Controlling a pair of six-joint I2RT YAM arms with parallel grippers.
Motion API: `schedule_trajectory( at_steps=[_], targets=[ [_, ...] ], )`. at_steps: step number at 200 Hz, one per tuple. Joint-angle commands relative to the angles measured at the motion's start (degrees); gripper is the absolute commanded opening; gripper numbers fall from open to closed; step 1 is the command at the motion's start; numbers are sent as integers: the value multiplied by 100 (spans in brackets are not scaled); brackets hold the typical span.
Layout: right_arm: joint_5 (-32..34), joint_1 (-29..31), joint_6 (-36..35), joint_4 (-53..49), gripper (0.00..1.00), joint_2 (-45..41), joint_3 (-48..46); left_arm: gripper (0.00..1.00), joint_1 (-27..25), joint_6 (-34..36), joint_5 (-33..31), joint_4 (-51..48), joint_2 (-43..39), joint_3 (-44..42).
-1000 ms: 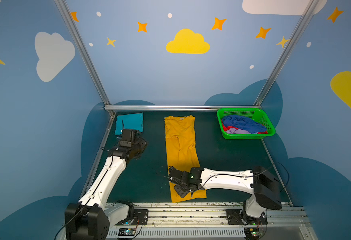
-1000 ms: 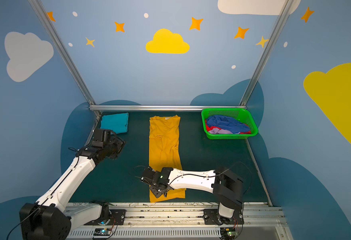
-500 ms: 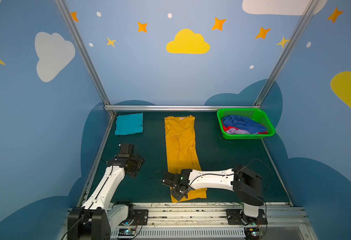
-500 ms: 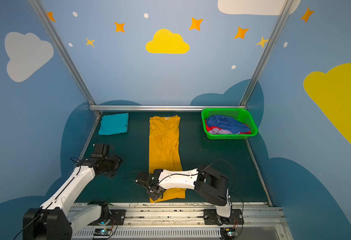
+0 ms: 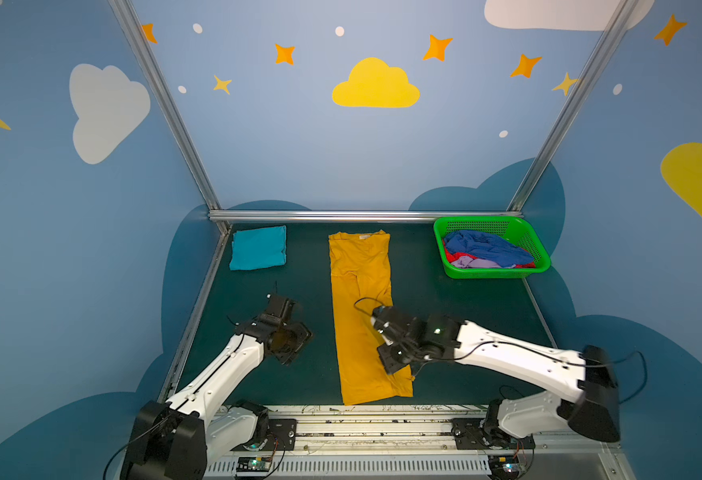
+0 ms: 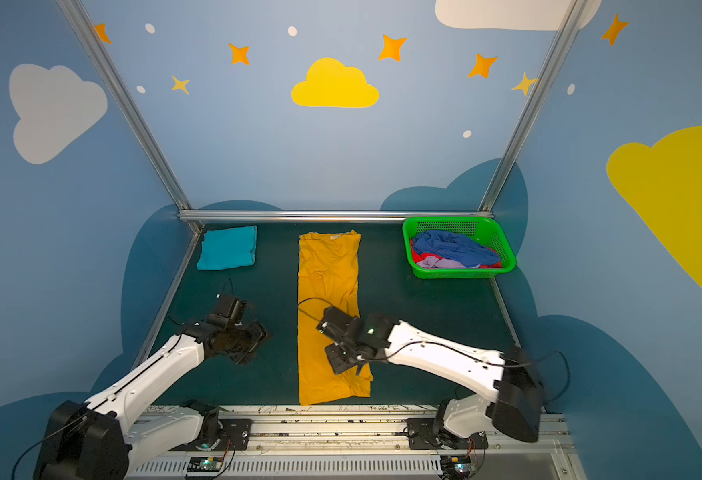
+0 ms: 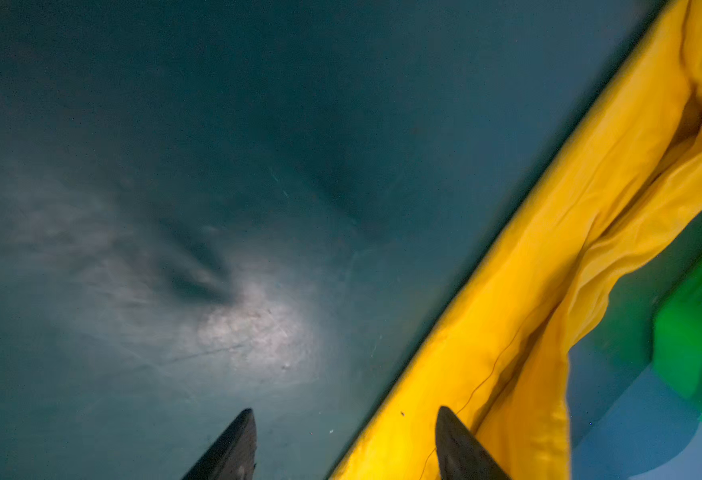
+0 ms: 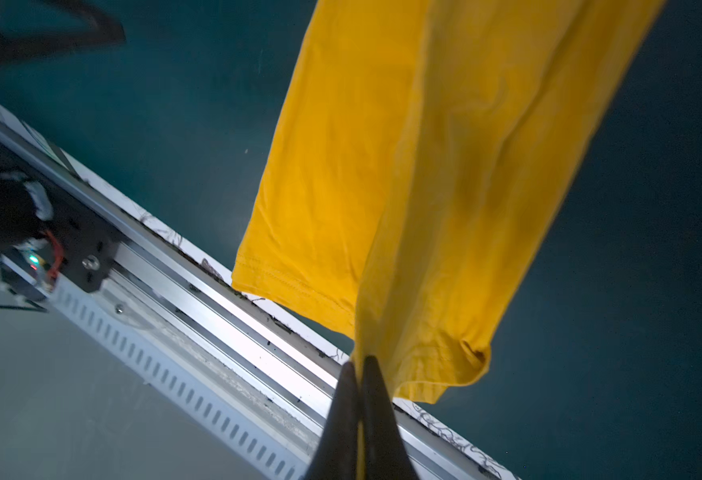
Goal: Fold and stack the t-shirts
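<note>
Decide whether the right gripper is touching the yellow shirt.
Touching. The right wrist view shows the right gripper with jaws shut on a fold of the yellow shirt.

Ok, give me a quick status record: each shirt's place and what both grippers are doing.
mustard-yellow cotton t-shirt: long folded strip along the middle of the dark green table
right gripper: shut on the yellow shirt near its hem
left gripper: open, empty, beside the strip
teal folded cotton t-shirt: far left corner
bright green perforated plastic basket: far right corner
basket contents: crumpled blue, red and lavender shirts
</note>
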Motion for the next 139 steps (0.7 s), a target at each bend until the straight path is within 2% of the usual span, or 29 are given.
schedule_trajectory(
  at_steps=[1,20,31,47,75,96,122,139],
  targets=[
    [131,-500,349,-664,0,-951,-471,70,-467,-274,-161,-1,105,-35],
    [725,-596,642,-242,0,-1955,-1165,72,-860,-499,-171,24,132,-193],
    [783,-668,673,49,0,-2505,-1589,74,-1088,-650,-207,29,147,-273],
    [689,-935,998,-97,0,-2942,-1902,76,-1424,-863,-228,25,166,-363],
    [665,-1227,1386,-468,0,-3319,-2272,79,-2066,-1229,-211,77,282,-421],
    [608,-1507,1376,-610,0,-3431,-2438,79,-2446,-1385,-226,150,513,-362],
    [303,-1633,1063,-320,0,-3432,-2360,79,-2600,-1413,-196,324,858,-269],
    [-167,-1617,772,-5,0,-3254,-2198,79,-2614,-1406,-162,403,1061,-183]
  ],
)
